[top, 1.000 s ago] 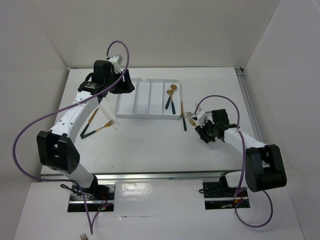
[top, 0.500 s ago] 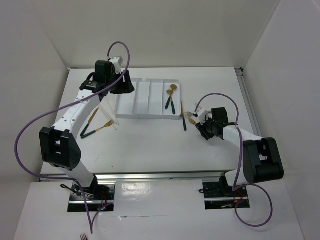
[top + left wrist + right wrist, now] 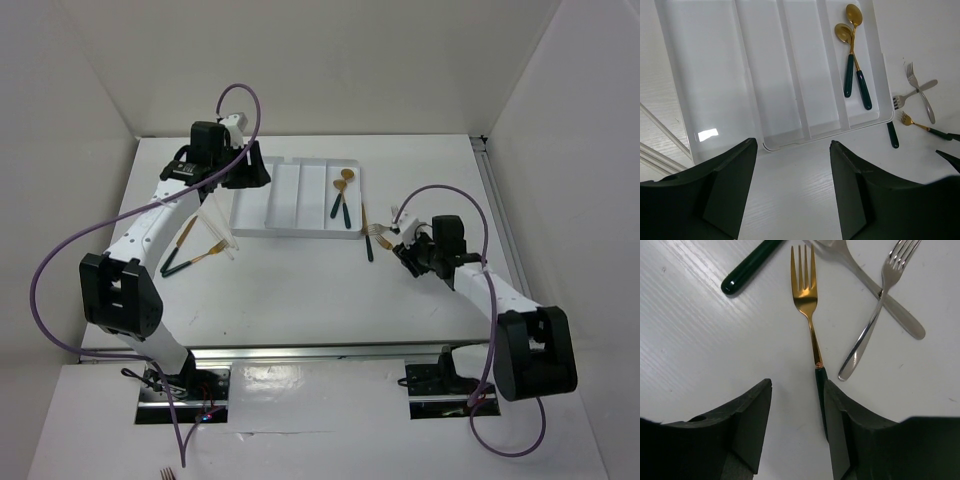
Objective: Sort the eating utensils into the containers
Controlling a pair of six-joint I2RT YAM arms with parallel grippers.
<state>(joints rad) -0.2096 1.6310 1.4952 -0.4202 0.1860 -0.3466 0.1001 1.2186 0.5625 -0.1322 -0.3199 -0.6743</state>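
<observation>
The white tray [image 3: 290,215] holds two gold spoons [image 3: 343,190] with dark handles in its rightmost compartment; they also show in the left wrist view [image 3: 852,55]. My left gripper [image 3: 252,175] hovers open over the tray's back-left corner, nothing between its fingers [image 3: 792,145]. Right of the tray lie a gold fork [image 3: 807,295], two crossed silver forks [image 3: 880,295] and a dark handle [image 3: 750,265]. My right gripper [image 3: 796,385] is open low over the table, the gold fork's dark handle lying along its right finger [image 3: 840,410].
More gold utensils with dark handles [image 3: 185,245] lie on the table left of the tray, beside clear sticks [image 3: 215,225]. White walls enclose the table on the left, back and right.
My right gripper has widened a little and its arm has swung slightly rightward. The left arm shifted only slightly early on.
</observation>
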